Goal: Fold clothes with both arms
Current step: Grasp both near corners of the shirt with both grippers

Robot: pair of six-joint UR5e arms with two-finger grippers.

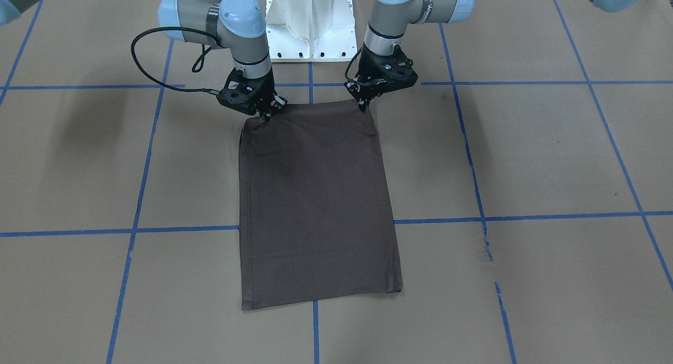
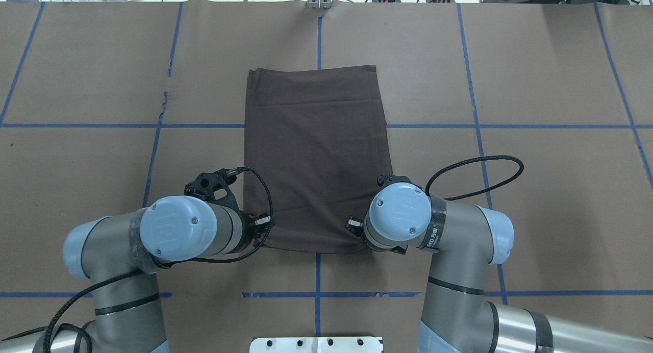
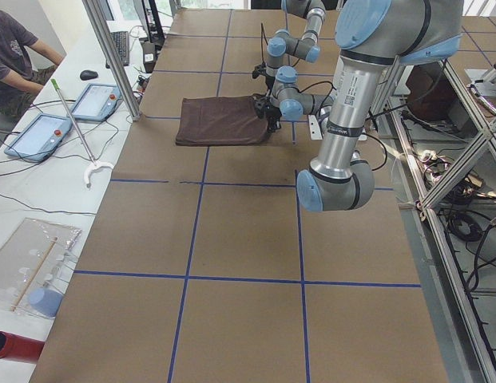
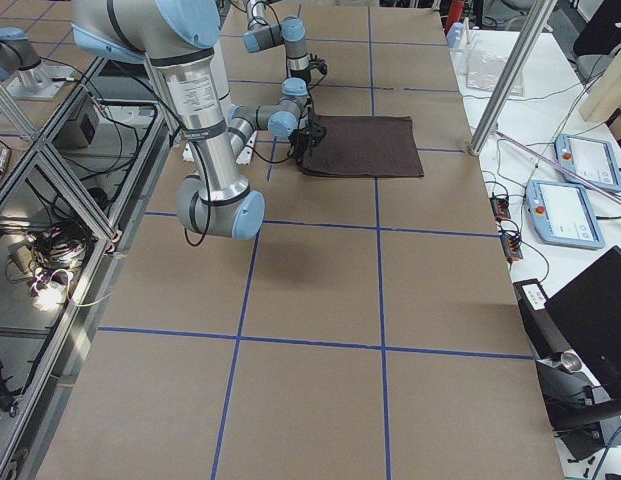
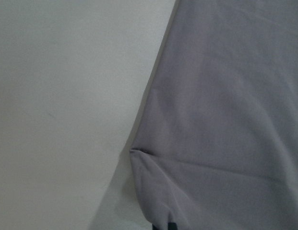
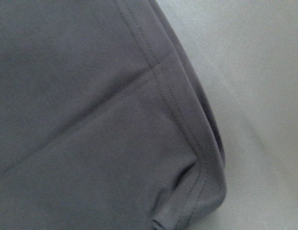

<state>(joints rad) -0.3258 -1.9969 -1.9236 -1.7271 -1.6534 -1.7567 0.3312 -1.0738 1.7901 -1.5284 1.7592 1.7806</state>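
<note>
The left fingers (image 1: pixel 362 107) and the right fingers (image 1: pixel 269 111) each sit on one corner of the shirt's (image 1: pixel 315 195) short edge, the one nearest the robot. They look pressed together on the cloth: in both wrist views the fabric puckers toward the bottom of the frame, as it would when pinched. The shirt lies flat on the counter (image 1: pixel 526 153) as a long narrow rectangle with no sleeve or collar showing. It runs straight away from the white pedestal (image 1: pixel 310 22), so each near corner falls to one set of fingers. Taking both corners at once likely keeps that edge straight and taut. It could then be carried over toward the far edge to halve the rectangle without the thin fabric sagging or skewing.
</note>
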